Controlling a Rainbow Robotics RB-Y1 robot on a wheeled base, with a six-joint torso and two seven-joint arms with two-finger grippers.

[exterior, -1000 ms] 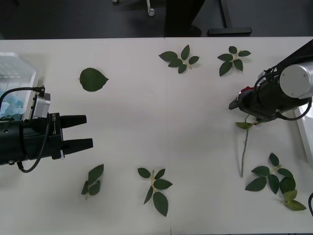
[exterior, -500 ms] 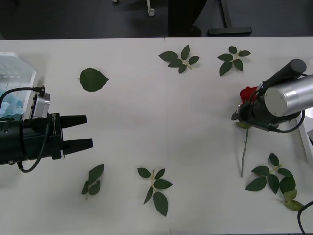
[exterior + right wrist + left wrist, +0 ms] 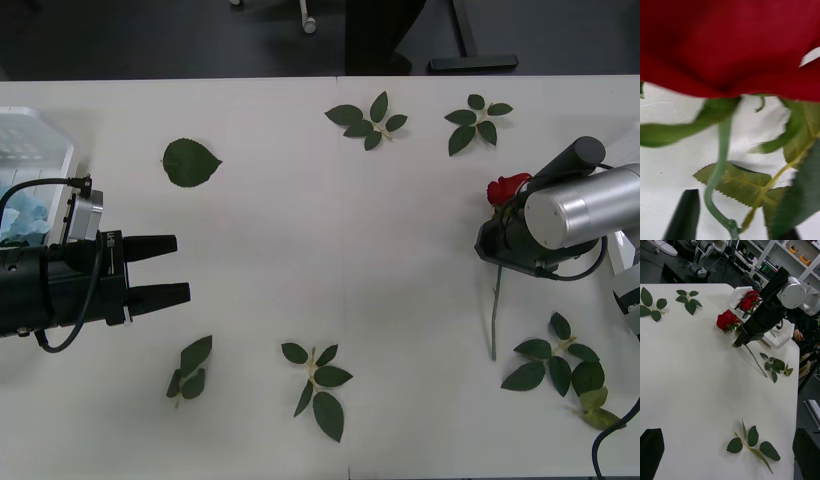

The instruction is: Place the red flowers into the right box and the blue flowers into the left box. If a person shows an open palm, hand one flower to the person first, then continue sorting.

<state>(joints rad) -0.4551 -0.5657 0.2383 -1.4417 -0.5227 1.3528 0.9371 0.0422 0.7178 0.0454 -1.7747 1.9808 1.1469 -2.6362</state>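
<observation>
Near the worktop's right edge, the right end effector (image 3: pixel 497 247) is closing around a red rose's stem just under its head, the bloom pointing toward the far edge and the long stem (image 3: pixel 494 320) trailing toward the near edge. The left wrist view shows the stem (image 3: pixel 755 360) stretching from the fingers along the worktop (image 3: pixel 696 382), so the rose still lies on it. It should handle as very light: a soft fabric head that would crush if pinched, and a thin, springy stem that will sway, so a hold high on the stem suits it. The right arm reaches in low from the right edge, beside the right box (image 3: pixel 780 338), where another red rose (image 3: pixel 748 302) lies. The left end effector (image 3: pixel 160 269) hovers spread open and empty by the left edge, near the left box (image 3: pixel 40 140) with pale blue flowers (image 3: pixel 22 215).
</observation>
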